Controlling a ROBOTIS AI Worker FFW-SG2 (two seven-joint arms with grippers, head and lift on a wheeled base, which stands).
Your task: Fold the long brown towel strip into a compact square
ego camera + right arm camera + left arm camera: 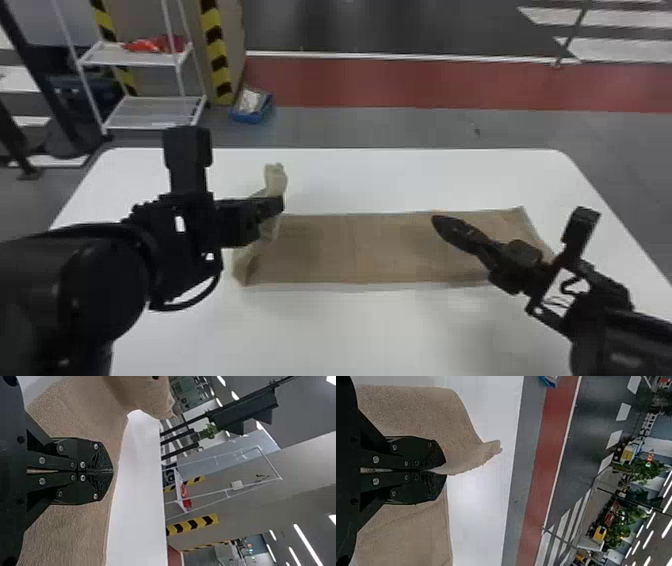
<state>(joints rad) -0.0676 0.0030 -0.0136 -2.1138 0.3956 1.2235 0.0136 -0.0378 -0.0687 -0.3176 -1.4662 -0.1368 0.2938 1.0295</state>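
The brown towel strip lies lengthwise across the table, its left end lifted and folded up. My left gripper is shut on that raised end, and a pale flap of towel sticks up beyond the fingertips. In the left wrist view, towel cloth comes out from between the closed tips of the left gripper. Over the strip's right part stands my right gripper. The right wrist view has the right gripper shut with nothing visible held, and brown cloth behind it.
The white table extends around the towel on all sides. Beyond its far left edge stand a white wire shelf and a blue box on the floor.
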